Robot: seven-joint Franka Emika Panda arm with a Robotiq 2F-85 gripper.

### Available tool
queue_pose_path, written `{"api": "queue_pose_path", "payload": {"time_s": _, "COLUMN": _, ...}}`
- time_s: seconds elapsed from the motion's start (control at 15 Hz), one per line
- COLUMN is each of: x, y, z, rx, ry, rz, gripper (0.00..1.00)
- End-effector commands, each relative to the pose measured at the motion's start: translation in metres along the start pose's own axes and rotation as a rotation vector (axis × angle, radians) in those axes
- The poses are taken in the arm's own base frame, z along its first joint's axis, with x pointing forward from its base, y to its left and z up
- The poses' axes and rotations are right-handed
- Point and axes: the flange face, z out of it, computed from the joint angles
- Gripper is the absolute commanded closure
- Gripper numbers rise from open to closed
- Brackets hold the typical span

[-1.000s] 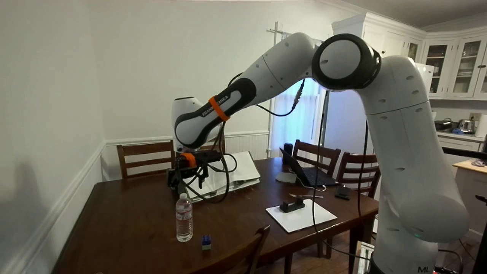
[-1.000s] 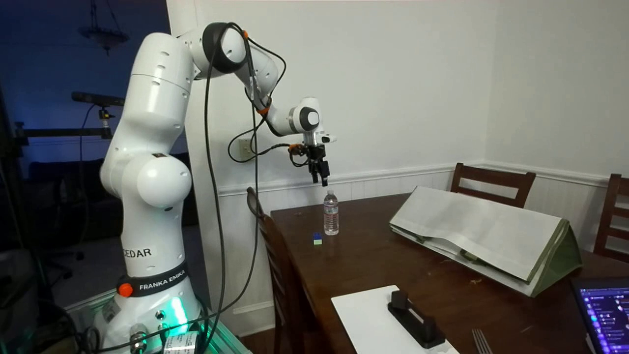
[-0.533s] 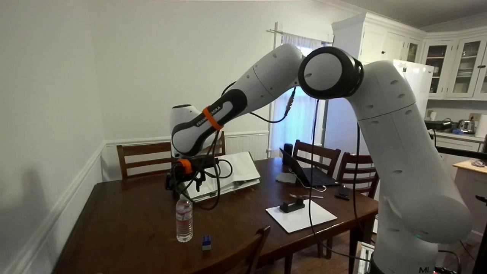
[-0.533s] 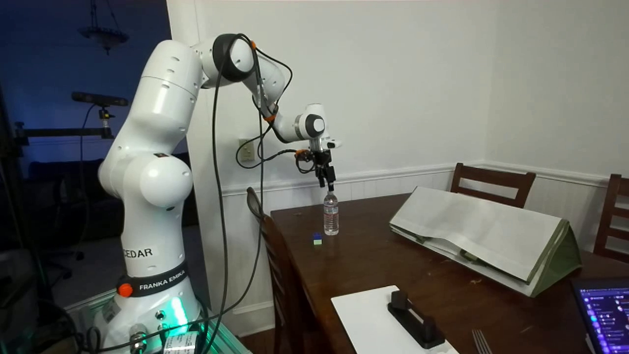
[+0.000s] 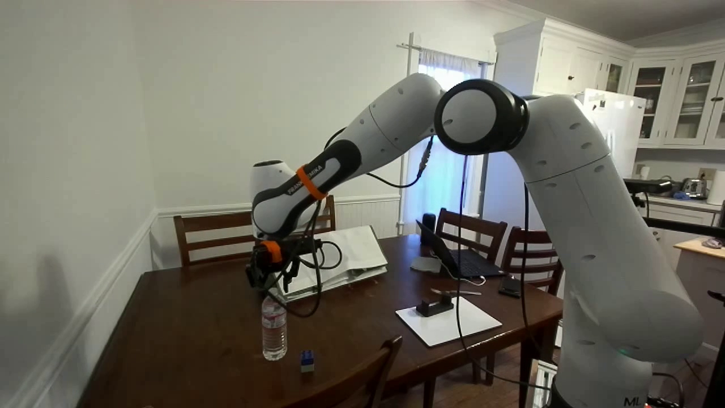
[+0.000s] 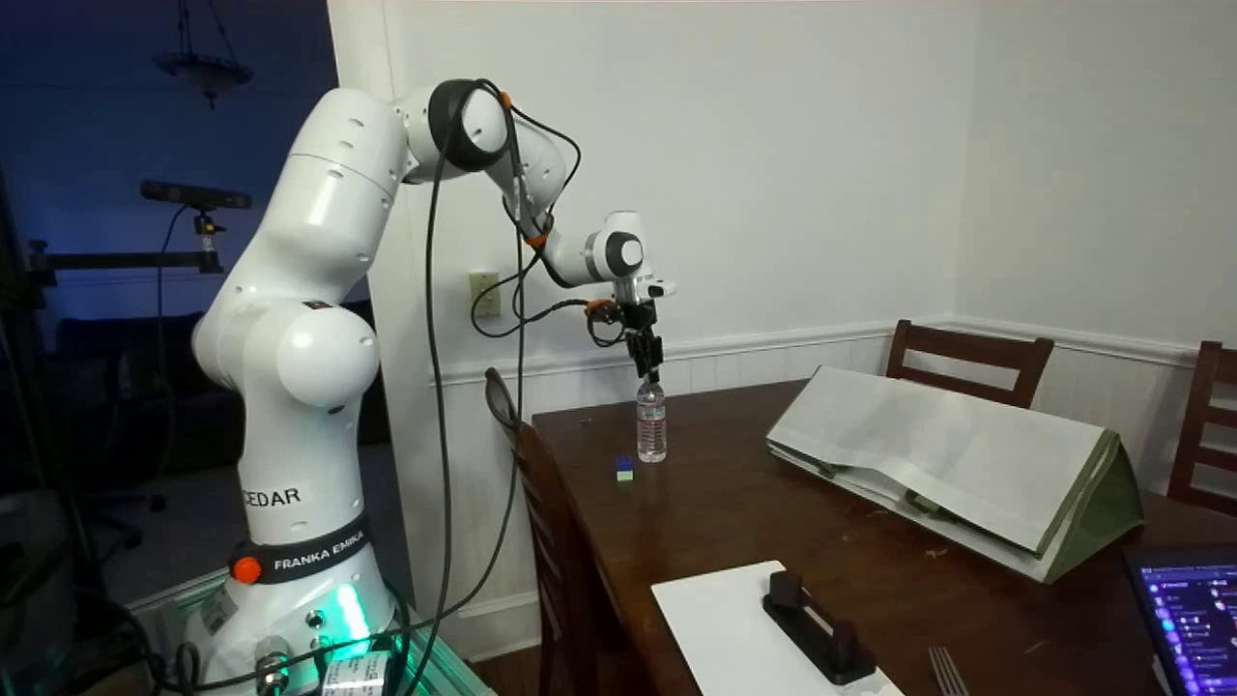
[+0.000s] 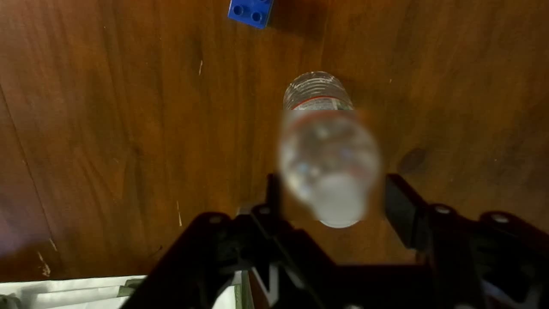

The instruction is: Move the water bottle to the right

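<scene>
A clear water bottle (image 5: pixel 274 334) with a white cap and a red-and-white label stands upright on the dark table in both exterior views. My gripper (image 6: pixel 650 372) points straight down at its top. Seen from the wrist, the cap of the water bottle (image 7: pixel 317 88) lies between the two black fingers, with wood showing on either side of it. The right finger (image 7: pixel 401 210) is clearly apart from the cap. On the left side the picture is blurred, but a gap shows there too. The jaws stand partly open around the cap without gripping it.
A small blue brick (image 6: pixel 624 469) sits close to the bottle. Farther along the table are a large paper pad on a green stand (image 6: pixel 947 454), a white board (image 6: pixel 710 619) with a black holder (image 6: pixel 817 633), a fork (image 6: pixel 947 672) and a laptop (image 6: pixel 1189 599). A chair (image 6: pixel 556 522) stands at the edge.
The arm has come down, bringing the gripper from above the bottle to its cap. The fingers have drawn closer together. The bottle stands where it was.
</scene>
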Motion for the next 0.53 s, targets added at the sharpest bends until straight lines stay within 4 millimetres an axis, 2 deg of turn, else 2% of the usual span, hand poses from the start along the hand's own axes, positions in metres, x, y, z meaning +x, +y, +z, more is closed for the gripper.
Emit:
{"api": "queue_pose_path", "payload": {"time_s": 0.0, "x": 0.006, "y": -0.006, "z": 0.002, "rx": 0.005, "ry": 0.016, "rz": 0.012, "gripper": 0.6}}
{"api": "queue_pose_path", "payload": {"time_s": 0.07, "x": 0.007, "y": -0.008, "z": 0.001, "rx": 0.006, "ry": 0.019, "rz": 0.008, "gripper": 0.75}}
{"api": "queue_pose_path", "payload": {"time_s": 0.2, "x": 0.006, "y": -0.009, "z": 0.0, "rx": 0.002, "ry": 0.02, "rz": 0.004, "gripper": 0.88}}
{"api": "queue_pose_path", "payload": {"time_s": 0.27, "x": 0.004, "y": -0.011, "z": -0.002, "rx": -0.002, "ry": 0.02, "rz": 0.002, "gripper": 0.91}}
{"api": "queue_pose_path", "payload": {"time_s": 0.33, "x": 0.002, "y": -0.012, "z": -0.007, "rx": -0.006, "ry": 0.023, "rz": 0.0, "gripper": 0.88}}
{"api": "queue_pose_path", "payload": {"time_s": 0.47, "x": -0.008, "y": -0.014, "z": -0.022, "rx": 0.001, "ry": 0.007, "rz": 0.012, "gripper": 0.88}}
